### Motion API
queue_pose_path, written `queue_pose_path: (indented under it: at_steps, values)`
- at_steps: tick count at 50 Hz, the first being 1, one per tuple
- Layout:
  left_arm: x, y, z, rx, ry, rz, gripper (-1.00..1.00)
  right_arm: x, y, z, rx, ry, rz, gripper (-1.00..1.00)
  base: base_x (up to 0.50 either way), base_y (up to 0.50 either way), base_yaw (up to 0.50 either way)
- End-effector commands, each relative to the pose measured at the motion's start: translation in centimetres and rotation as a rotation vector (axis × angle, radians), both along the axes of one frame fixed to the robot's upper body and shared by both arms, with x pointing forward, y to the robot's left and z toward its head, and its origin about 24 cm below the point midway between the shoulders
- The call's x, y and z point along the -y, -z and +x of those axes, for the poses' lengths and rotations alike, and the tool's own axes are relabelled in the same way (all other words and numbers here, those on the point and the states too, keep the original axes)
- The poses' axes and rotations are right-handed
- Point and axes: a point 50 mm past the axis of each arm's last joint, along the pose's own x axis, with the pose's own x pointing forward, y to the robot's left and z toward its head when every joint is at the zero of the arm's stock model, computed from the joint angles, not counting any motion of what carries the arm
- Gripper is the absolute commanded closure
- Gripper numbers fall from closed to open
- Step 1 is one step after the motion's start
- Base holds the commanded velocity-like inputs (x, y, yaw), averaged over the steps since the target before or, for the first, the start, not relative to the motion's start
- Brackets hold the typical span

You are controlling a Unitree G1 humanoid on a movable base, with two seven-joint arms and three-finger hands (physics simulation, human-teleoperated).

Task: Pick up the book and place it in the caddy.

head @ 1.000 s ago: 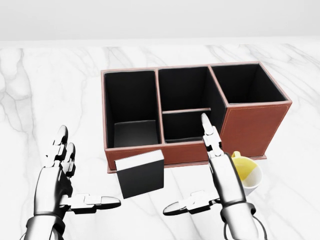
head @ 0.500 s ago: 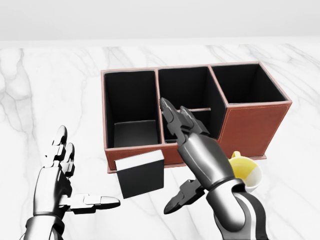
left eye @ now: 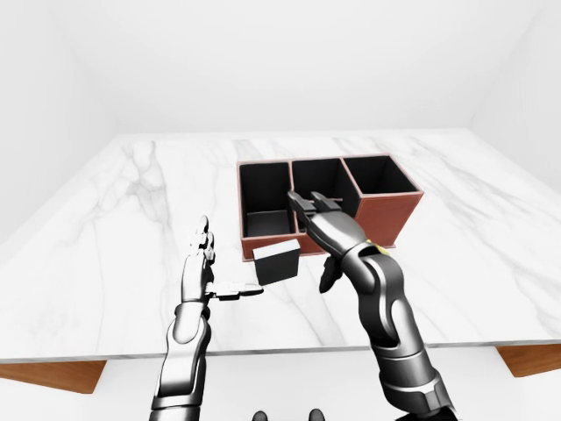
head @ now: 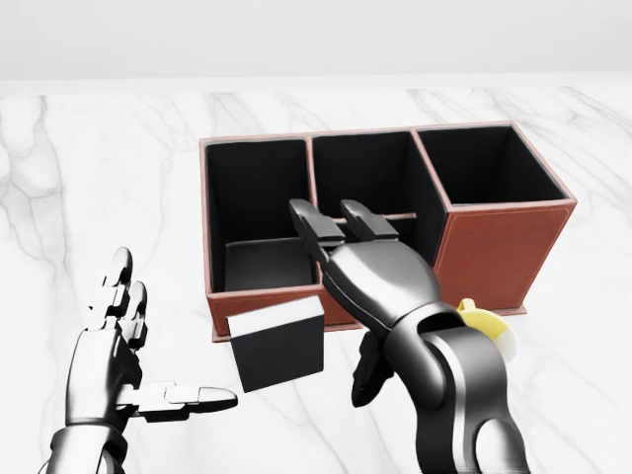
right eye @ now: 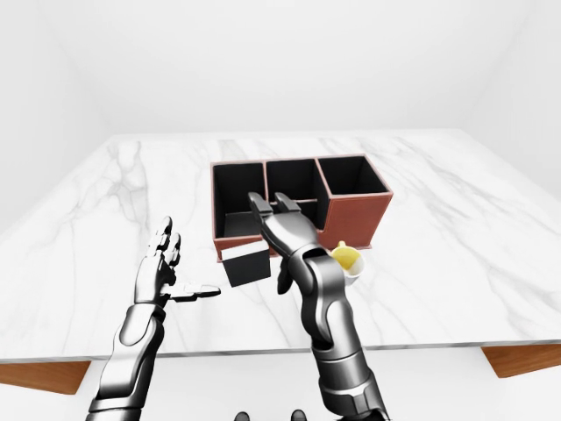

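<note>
The book is a black block with white page edges, standing tilted on the marble table against the near wall of the caddy. The caddy is red-brown leather with black compartments. My right hand is open, palm down, fingers spread above and just right of the book, over the caddy's near wall. My left hand is open, fingers up and thumb pointing toward the book, apart from it on its left.
A white mug with a yellow inside stands on the table right of my right arm, partly hidden by it. The marble table stretches wide to the left; its near edge shows in the left-eye view.
My right hand has swung left and turned palm down, from upright beside the mug to over the caddy's near wall by the book. The left hand and book have not moved.
</note>
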Motion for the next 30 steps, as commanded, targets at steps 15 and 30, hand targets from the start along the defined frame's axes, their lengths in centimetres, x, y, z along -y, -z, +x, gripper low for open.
queue_pose_path:
  at_steps: [15,30]
  values:
    - [0.0,-0.1,0.0,0.000,-0.001,-0.005,-1.00,-1.1,1.1,2.2,-0.085,0.046,-0.189,-1.00,0.00,0.00,0.00]
    - [-0.1,0.0,0.1,-0.001,-0.001,-0.007,-1.00,-2.8,2.0,2.9,-0.097,0.012,-0.196,-1.00,0.00,0.00,0.00]
